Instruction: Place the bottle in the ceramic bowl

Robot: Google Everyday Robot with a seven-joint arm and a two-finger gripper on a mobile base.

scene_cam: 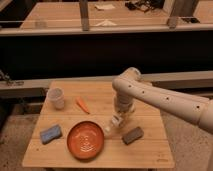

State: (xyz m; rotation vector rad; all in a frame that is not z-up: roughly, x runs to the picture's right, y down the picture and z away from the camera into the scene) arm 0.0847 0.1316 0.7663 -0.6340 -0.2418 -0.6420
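Camera view: the robot's white arm [165,100] reaches in from the right edge of the frame, bends at an elbow above the middle of the wooden table [150,150], and drops toward the table's centre. At its tip the gripper [118,118] is pinched narrow around the bottle [111,126], gripping the slim white container near its upper end. The bottle hangs tilted, its upper end to the right under the wrist and its lower end pointing down and left. That lower end sits just beside the right rim of the ceramic bowl [86,140], outside the dish; whether it touches the tabletop cannot be told.

The orange-red bowl lies in the lower centre of the frame, near the table's front edge, with a faint pale pattern at its middle and nothing in it. A dark grey block [132,135] rests just right of the bottle, below the gripper. A blue sponge [50,133] lies to the left of the bowl, apart from it. In the table's upper left corner stands a translucent plastic cup [56,98], upright, and a small orange carrot-shaped piece [82,104] lies between the cup and the arm. Behind the table, long wooden counters [60,15] cross the upper part of the frame.
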